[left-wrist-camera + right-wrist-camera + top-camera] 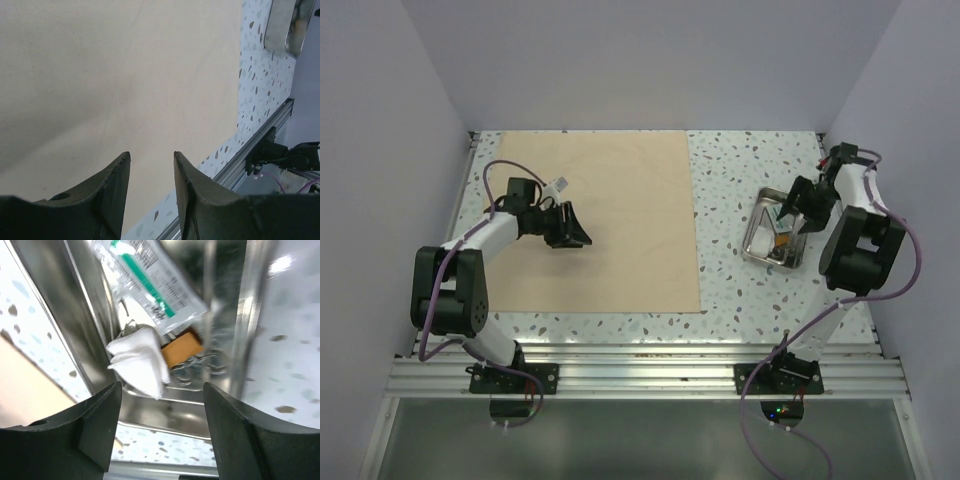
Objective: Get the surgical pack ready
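The tan sheet [610,200] lies flat on the left half of the table. My left gripper [578,232] hovers low over the sheet [100,75], open, with nothing between its fingers [151,155]. At the right sits the steel tray [752,235]. My right gripper [796,214] hangs just above it, open and empty [162,387]. Inside the tray [165,412] I see a clear packet with green print [150,285], folded white gauze [137,362], a small orange packet [182,347] and blurred scissors handles [202,367].
Speckled table top [730,190] separates the sheet from the tray. An aluminium rail [640,365] runs along the near edge. White walls close in on the left, back and right. The tray [282,25] also shows at the top right of the left wrist view.
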Motion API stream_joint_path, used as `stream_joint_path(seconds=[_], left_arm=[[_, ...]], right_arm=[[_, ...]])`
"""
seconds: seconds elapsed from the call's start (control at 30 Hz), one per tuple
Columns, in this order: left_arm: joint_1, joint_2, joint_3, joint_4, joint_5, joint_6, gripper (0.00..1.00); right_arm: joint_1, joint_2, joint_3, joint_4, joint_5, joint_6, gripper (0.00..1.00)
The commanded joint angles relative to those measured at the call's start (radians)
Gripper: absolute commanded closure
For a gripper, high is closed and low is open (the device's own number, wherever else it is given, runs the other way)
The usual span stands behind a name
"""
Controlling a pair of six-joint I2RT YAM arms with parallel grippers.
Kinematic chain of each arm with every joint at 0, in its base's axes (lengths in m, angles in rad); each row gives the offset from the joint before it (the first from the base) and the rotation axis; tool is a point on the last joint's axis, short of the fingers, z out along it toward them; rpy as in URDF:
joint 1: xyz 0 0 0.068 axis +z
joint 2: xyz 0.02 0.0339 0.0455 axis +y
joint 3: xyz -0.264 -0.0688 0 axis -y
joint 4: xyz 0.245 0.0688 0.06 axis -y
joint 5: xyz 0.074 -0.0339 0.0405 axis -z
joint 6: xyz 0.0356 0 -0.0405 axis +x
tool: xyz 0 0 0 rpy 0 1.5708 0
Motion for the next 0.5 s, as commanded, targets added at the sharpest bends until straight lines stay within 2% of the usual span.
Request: stream_joint_path(seconds=[0.0, 0.03, 0.07, 0.17, 0.27, 0.33, 0.47], left_arm=[[0.01, 0.008, 0.004, 0.017, 0.002, 0.031, 0.57], [0.01, 0.005, 0.007, 0.01, -0.004, 0.035, 0.56], [0.01, 0.003, 0.012, -0.003, -0.018, 0.038, 0.56], [0.012, -0.011, 0.019, -0.03, -0.047, 0.055, 0.57], [0.013, -0.032, 0.018, -0.05, -0.068, 0.066, 0.56], [0.015, -0.045, 0.013, -0.056, -0.073, 0.067, 0.57], [0.016, -0.061, 0.009, -0.07, -0.099, 0.061, 0.57]], right_arm=[[-0.004, -0.073, 0.099, -0.074, 0.282, 0.064, 0.29], [-0.004, -0.041, 0.111, -0.082, 0.374, 0.066, 0.28], [-0.004, -0.022, 0.135, -0.095, 0.398, 0.063, 0.27], [-0.004, 0.048, 0.158, -0.106, 0.444, 0.061, 0.23], [-0.004, 0.076, 0.151, -0.076, 0.456, 0.06, 0.24], [-0.004, 0.096, 0.145, -0.043, 0.436, 0.052, 0.28], [-0.006, 0.137, 0.122, 0.006, 0.38, 0.067, 0.43]])
